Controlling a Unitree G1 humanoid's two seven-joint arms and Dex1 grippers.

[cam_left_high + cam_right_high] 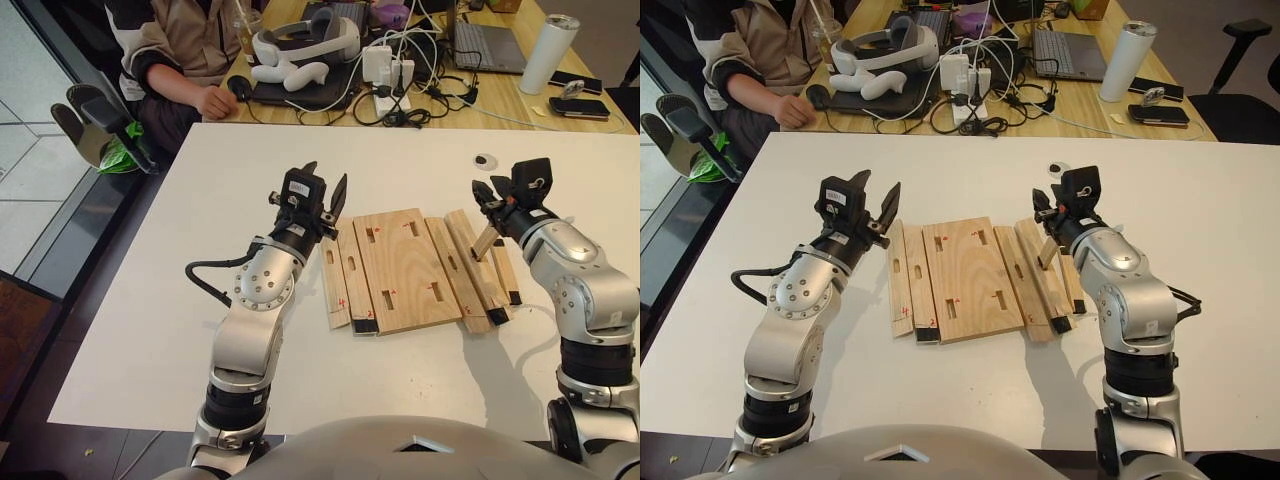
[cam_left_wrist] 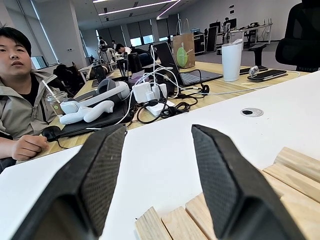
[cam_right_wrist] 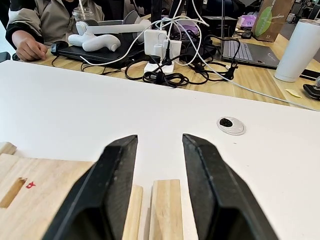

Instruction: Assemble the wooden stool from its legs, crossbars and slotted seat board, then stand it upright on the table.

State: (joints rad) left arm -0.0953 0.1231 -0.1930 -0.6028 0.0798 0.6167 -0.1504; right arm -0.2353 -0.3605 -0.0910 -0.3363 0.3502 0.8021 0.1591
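Observation:
The slotted seat board [image 1: 405, 265] lies flat in the middle of the white table [image 1: 250, 180]. Two slotted wooden bars [image 1: 345, 280] lie along its left side, and several more [image 1: 465, 270] along its right. My left gripper [image 1: 320, 200] hovers open just beyond the far end of the left bars [image 2: 170, 222], with nothing between its fingers. My right gripper [image 1: 488, 192] is open above the far end of the right bars. Under it a short bar [image 1: 486, 243] stands upright, set in one of the right bars. The far end of a lying bar shows between the fingers without visibly touching them.
A round cable grommet [image 1: 486, 160] sits in the table beyond the right gripper. Behind the table stands a wooden desk with a headset [image 1: 300, 45], a power strip with cables [image 1: 385, 85], a laptop and a white tumbler [image 1: 547, 52]. A seated person's hand [image 1: 215, 100] rests there.

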